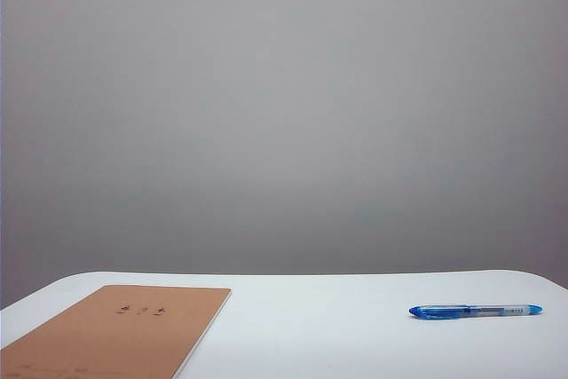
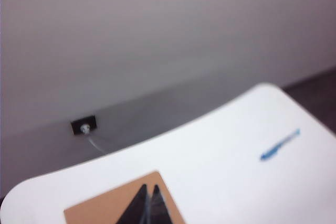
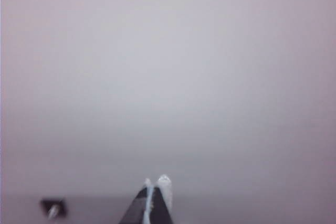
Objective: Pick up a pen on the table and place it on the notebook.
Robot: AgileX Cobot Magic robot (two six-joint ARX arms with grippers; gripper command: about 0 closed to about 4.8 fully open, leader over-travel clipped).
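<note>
The white counter [image 1: 355,326] with rounded corners fills the lower part of the exterior view. On its left lies the flat tan notebook [image 1: 115,339], a few small dark marks on its cover. Well apart on the right lies the pen [image 1: 475,311], slim, with a translucent blue front half and a clear rear barrel. The left claw [image 2: 148,188] is above the notebook, tips pressed together, empty. The right claw [image 3: 156,183] faces the grey wall, also pinched closed, holding nothing.

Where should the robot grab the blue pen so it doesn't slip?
Probably at the middle of the slim blue-and-clear pen, coming straight down from above. It lies flat and sideways on the white table, so the jaws should close across its thin barrel. The right gripper, now shut, is on that side.
</note>
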